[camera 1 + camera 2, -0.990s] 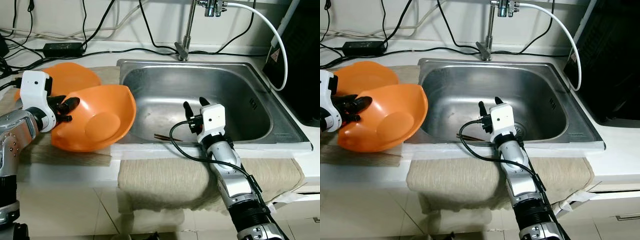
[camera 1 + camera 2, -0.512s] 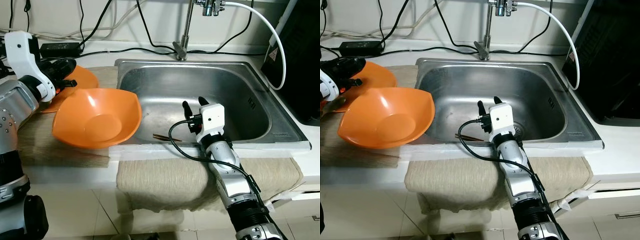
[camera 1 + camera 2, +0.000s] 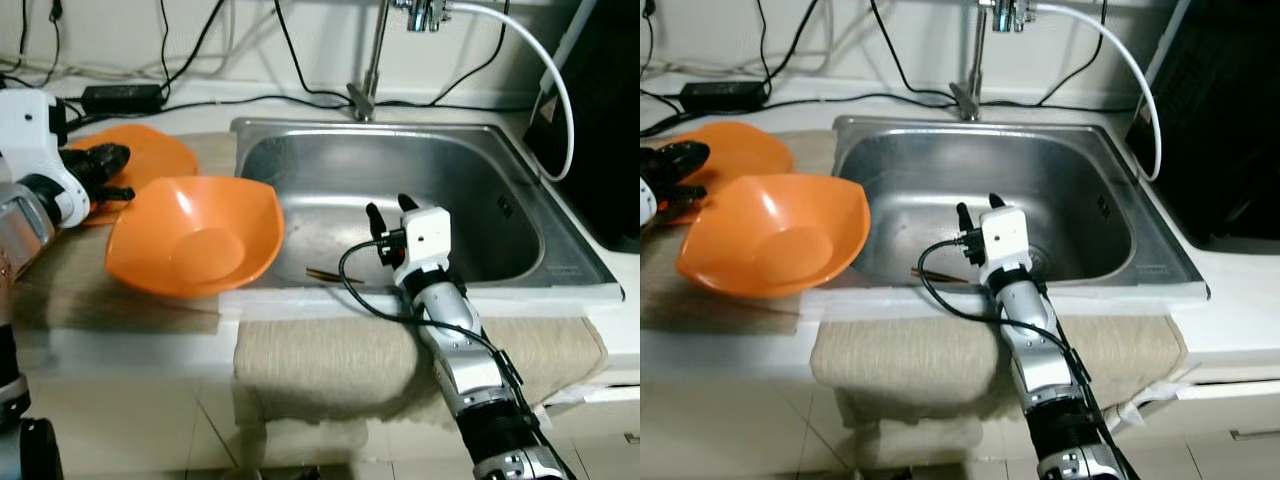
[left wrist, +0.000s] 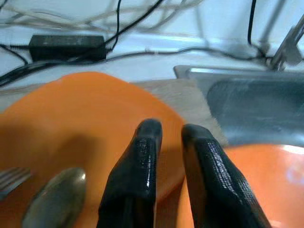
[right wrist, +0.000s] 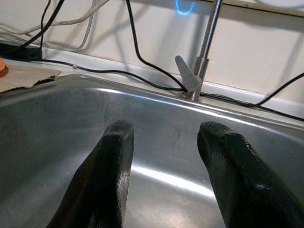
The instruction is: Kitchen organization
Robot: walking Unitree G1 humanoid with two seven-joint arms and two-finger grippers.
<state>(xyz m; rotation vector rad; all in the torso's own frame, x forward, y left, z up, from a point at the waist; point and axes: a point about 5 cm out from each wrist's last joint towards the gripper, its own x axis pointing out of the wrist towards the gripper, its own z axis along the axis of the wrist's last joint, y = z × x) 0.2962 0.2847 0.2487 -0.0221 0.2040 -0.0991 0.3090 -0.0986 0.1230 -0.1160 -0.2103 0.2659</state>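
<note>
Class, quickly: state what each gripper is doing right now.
Left gripper: partly open, holding nothing, above the orange plate.
Right gripper: open, empty, over the sink.

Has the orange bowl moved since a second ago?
Yes. The orange bowl was tilted in the left claw; now it sits upright beside the sink, released.

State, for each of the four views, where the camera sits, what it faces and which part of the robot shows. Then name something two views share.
Left eye view: head, looking down at the sink and orange bowl; both arms show.
Right eye view: same scene, shifted sideways.
Left wrist view: along the left gripper, over the orange plate.
Right wrist view: along the right gripper, toward the faucet.
Shared: the faucet, with the eye views.
</note>
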